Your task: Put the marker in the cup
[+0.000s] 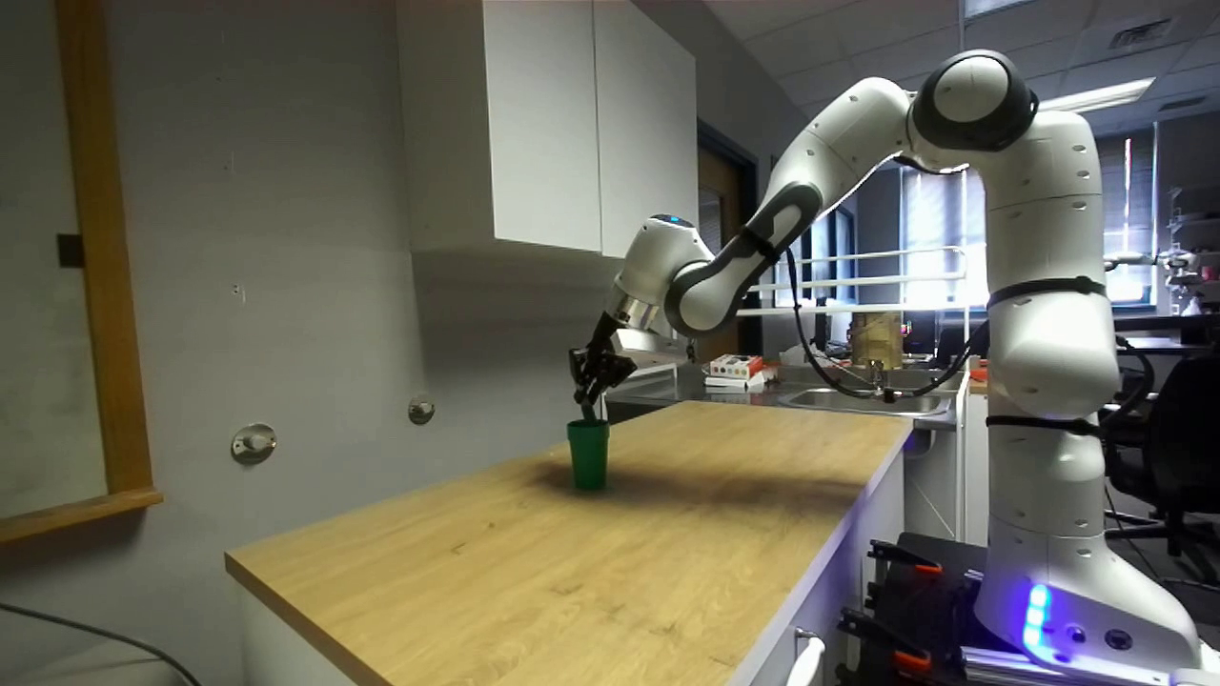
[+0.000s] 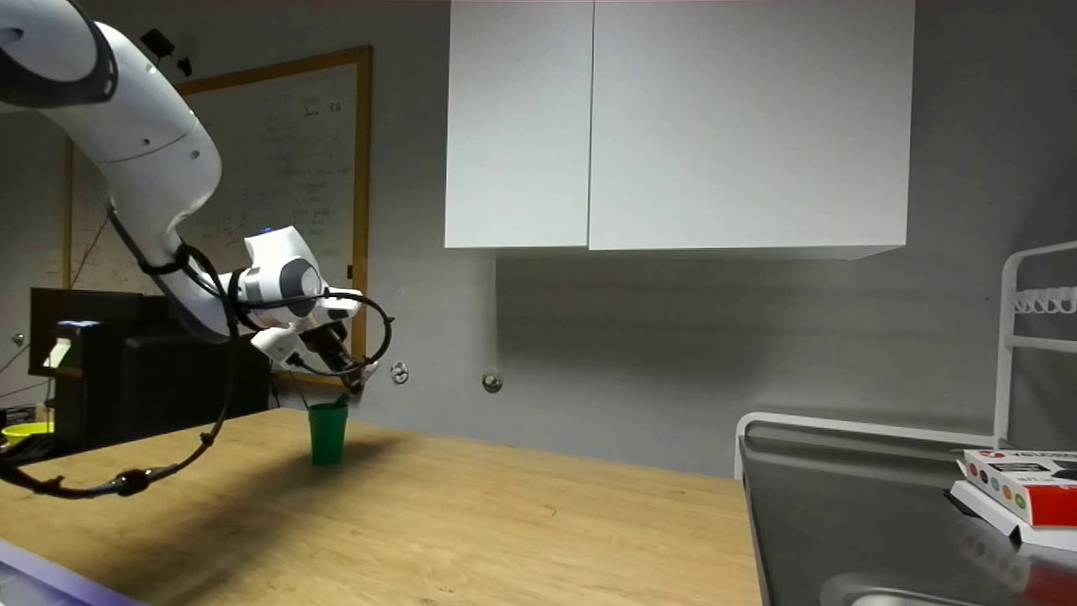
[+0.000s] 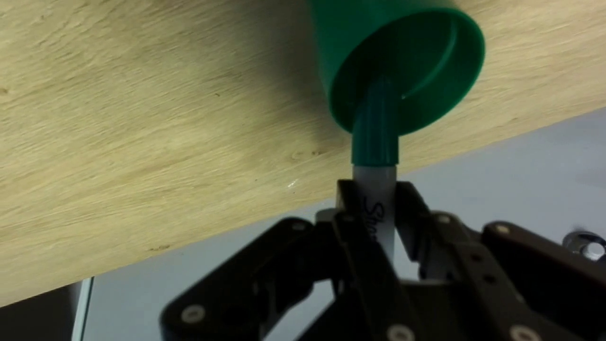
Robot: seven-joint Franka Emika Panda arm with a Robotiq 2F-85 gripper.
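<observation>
In the wrist view, the marker (image 3: 376, 142) has a pale barrel with dark script and a tapered green cap. The jaws of the gripper (image 3: 376, 194) are closed in on the barrel and have hold of it. The cap points ahead of them, its end inside the mouth of the cup (image 3: 421, 52), smooth green plastic with a round rim. Behind runs a grained wooden tabletop (image 3: 142, 118).

In an exterior view, the cup stands upright just below the jaws; a flat-faced white cabinet (image 1: 548, 124) hangs higher than them.

In an exterior view, a wood-framed whiteboard (image 2: 278, 168) hangs behind the jaws.
</observation>
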